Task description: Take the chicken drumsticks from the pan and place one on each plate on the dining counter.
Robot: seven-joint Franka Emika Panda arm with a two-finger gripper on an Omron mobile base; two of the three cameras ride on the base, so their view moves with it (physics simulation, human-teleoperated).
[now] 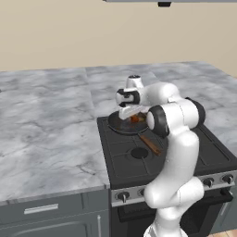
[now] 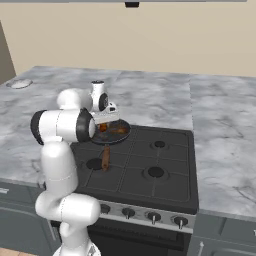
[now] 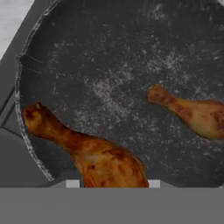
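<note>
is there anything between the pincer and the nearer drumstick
Nothing visible. In the hand view the nearer drumstick is held in the pincer, off the pan floor, its thick end at the view's bottom edge. The other drumstick lies apart, off to one side, not in the way.

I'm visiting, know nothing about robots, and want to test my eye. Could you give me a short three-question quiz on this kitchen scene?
1. How many chicken drumsticks lie in the pan?
2. True or false: the pan sits on the marbled counter.
3. Which drumstick sits right at the gripper: A) the near drumstick, B) the far drumstick?

Key:
1. One.
2. False; it sits on the black stovetop, at its back corner, wooden handle pointing forward.
3. A; its thick end lies between the two finger tips at the bottom of the hand view.
</note>
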